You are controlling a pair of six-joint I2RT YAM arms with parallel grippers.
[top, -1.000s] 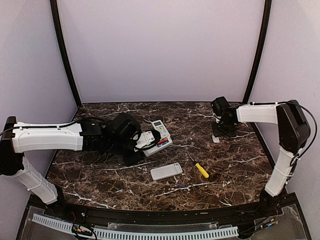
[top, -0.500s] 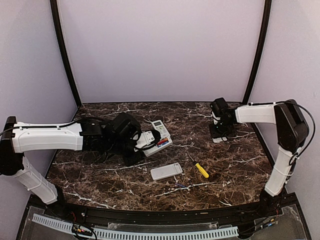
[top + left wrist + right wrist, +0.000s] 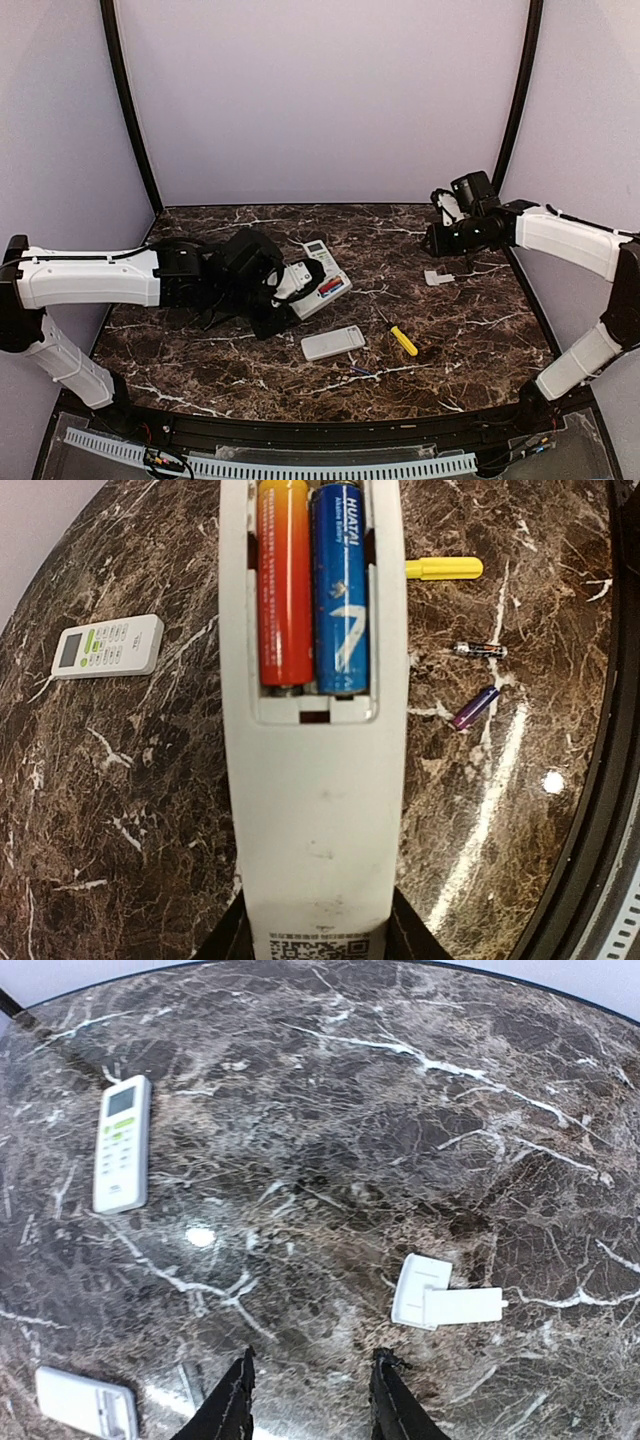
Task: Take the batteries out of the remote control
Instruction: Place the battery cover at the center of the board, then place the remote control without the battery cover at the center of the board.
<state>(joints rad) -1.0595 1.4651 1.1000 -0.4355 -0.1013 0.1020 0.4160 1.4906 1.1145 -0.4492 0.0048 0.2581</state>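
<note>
Two batteries [image 3: 312, 585], red-orange and blue, in remote [image 3: 320, 820] gripped by left hand [image 3: 318, 942]; right hand [image 3: 312, 1372] parted, empty.

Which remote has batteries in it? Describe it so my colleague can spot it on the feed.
On the marble table, follow the left arm to its jaws: they clamp a white remote, back side up. Unlike the face-up remote behind it and the plain remote nearer the front edge, its open bay shows a red-orange battery beside a blue battery.
</note>
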